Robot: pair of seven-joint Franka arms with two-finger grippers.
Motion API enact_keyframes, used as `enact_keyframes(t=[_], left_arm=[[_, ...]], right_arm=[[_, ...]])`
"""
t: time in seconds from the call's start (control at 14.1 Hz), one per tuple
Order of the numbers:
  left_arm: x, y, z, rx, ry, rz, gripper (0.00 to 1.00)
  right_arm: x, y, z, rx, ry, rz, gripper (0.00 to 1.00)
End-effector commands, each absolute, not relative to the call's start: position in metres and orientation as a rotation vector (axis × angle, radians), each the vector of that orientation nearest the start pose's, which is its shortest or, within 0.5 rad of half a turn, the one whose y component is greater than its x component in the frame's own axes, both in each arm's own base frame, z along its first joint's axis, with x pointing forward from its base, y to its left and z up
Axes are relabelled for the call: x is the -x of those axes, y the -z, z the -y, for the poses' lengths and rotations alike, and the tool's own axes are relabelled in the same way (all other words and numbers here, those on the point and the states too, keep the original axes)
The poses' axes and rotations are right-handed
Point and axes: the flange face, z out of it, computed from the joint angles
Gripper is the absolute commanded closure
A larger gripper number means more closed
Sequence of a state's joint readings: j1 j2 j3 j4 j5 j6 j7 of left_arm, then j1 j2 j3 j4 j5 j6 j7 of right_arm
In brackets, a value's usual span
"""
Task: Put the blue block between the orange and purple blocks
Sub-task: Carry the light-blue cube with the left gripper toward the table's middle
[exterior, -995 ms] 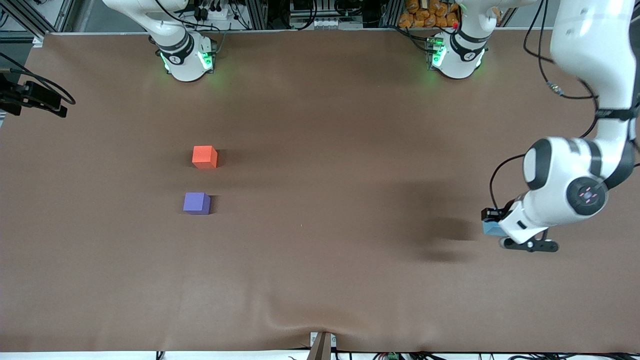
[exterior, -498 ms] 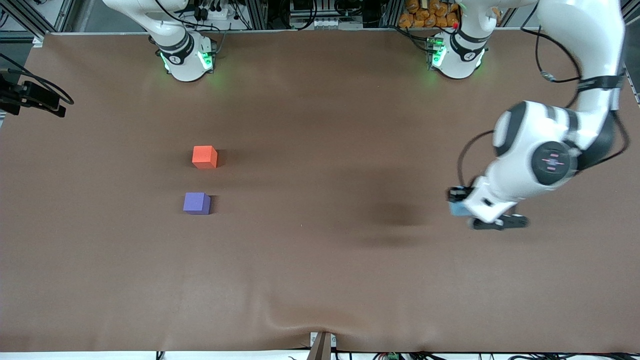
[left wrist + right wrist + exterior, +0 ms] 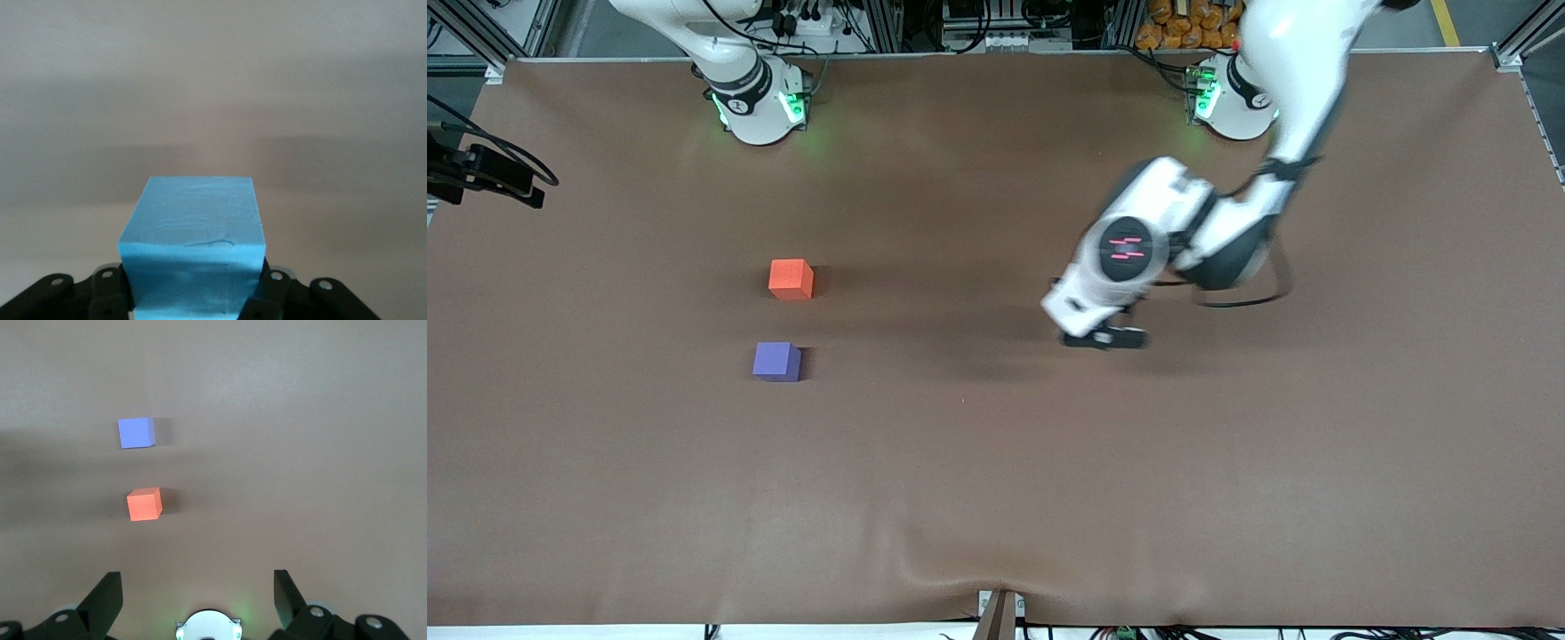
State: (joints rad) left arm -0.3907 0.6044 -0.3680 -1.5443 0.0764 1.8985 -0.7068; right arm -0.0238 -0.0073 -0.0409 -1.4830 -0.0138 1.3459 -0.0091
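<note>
The blue block sits pinched between the left gripper's two fingers, which press against its opposite sides; in the front view the block is hidden under the wrist. The left gripper is up in the air over the middle of the table, well apart from the other two cubes, which lie toward the right arm's end. The left arm reaches out from its base and bends down at the elbow, its wrist turned so the hand points at the table. The orange block rests on the table, and the purple block lies nearer to the front camera, a gap between them. The right gripper waits high above the table, jaws spread wide and holding nothing
</note>
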Motion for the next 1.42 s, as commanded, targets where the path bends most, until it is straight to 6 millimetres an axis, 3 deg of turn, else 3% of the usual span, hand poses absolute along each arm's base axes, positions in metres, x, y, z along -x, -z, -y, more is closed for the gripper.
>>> enact_keyframes(t=[0.0,0.21,0.28,0.43,0.5,0.57,0.64,0.71,0.85,1.0,1.07,1.21,1.35], left_arm=[[-0.511,-0.276,0.491,3.095,-0.403,-0.035,0.96],[-0.493,-0.257,0.534,3.149,-0.360,-0.035,0.95],[-0.487,-0.244,0.546,3.180,-0.333,0.028,0.86],[-0.473,-0.220,0.564,3.204,-0.306,0.036,0.82],[-0.475,-0.216,0.561,3.192,-0.293,0.032,0.76],[-0.472,-0.216,0.563,3.188,-0.285,0.022,0.64],[-0.471,-0.215,0.563,3.185,-0.285,0.029,0.37],[-0.467,-0.214,0.566,3.180,-0.285,0.030,0.00],[-0.456,-0.221,0.575,3.176,-0.272,-0.012,0.00],[-0.458,-0.238,0.568,3.147,-0.280,-0.010,0.00],[-0.459,-0.255,0.566,3.142,-0.274,-0.010,0.00],[-0.464,-0.314,0.554,3.133,-0.241,-0.002,0.00],[-0.492,-0.389,0.513,3.146,-0.166,0.090,0.00]], right_arm=[[-0.525,-0.654,0.036,3.123,-0.206,-0.092,0.00],[-0.525,-0.653,0.037,3.123,-0.208,-0.095,0.00],[-0.525,-0.653,0.038,3.123,-0.208,-0.099,0.00],[-0.525,-0.653,0.037,3.123,-0.206,-0.095,0.00],[-0.525,-0.652,0.038,3.121,-0.208,-0.099,0.00],[-0.525,-0.653,0.037,3.121,-0.208,-0.097,0.00],[-0.525,-0.653,0.037,3.121,-0.208,-0.097,0.00],[-0.525,-0.653,0.036,3.122,-0.208,-0.094,0.00],[-0.525,-0.654,0.035,3.124,-0.206,-0.092,0.00],[-0.529,-0.646,0.033,3.122,-0.227,-0.071,0.00],[-0.536,-0.633,0.027,3.120,-0.268,-0.054,0.00],[-0.542,-0.628,-0.010,3.137,-0.275,0.060,0.00],[-0.554,-0.604,-0.045,3.144,-0.343,0.156,0.00]])
